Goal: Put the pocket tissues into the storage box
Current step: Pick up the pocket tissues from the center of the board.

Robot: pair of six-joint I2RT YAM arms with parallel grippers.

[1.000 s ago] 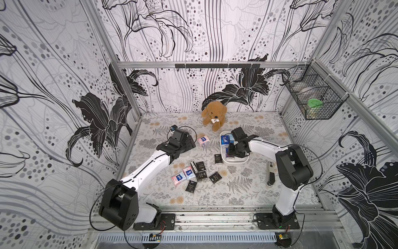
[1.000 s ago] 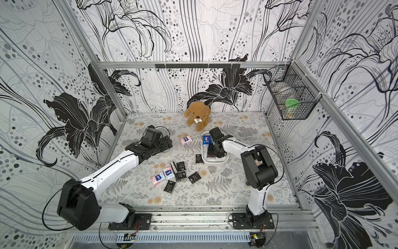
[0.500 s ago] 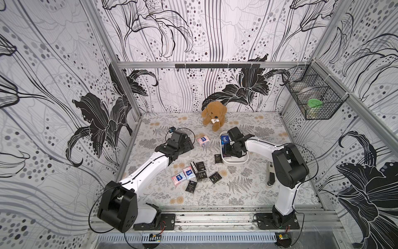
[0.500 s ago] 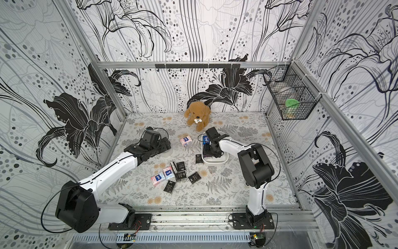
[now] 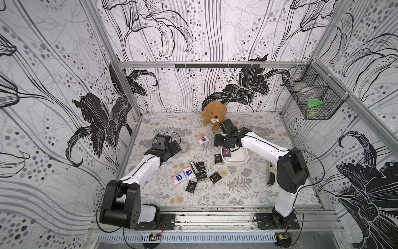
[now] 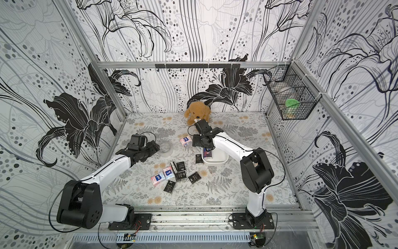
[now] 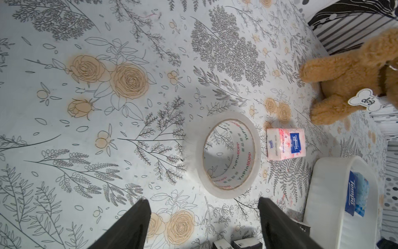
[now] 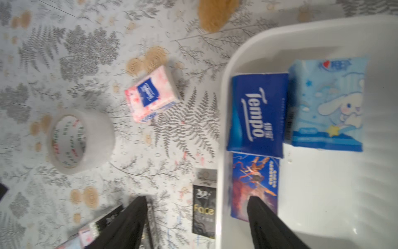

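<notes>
The white storage box (image 5: 241,159) stands mid-table, also in the wrist views (image 8: 224,103) (image 7: 323,189). Three pocket tissues lie in it: a dark blue packet (image 8: 256,114), a light blue one (image 8: 327,103) and a blue picture-printed one (image 8: 254,183) (image 5: 226,152). My right gripper (image 8: 196,198) (image 5: 218,142) hangs open and empty above the box's left wall, one finger on each side. A black packet (image 8: 204,209) (image 5: 218,159) lies against that wall outside. A pink packet (image 5: 203,140) (image 7: 286,144) sits farther back. Several black, pink and light blue packets (image 5: 195,174) lie nearer the front. My left gripper (image 7: 202,199) (image 5: 175,148) is open and empty.
A clear tape roll (image 5: 185,147) (image 7: 228,153) lies just ahead of the left gripper. A brown plush dog (image 5: 214,113) sits at the back behind the box. A black wire basket (image 5: 312,97) hangs on the right wall. A slim dark-and-white tool (image 5: 270,174) lies right of the box.
My right gripper has opened and shifted left from over the box's middle to above its left wall. The left arm has moved left and lower.
</notes>
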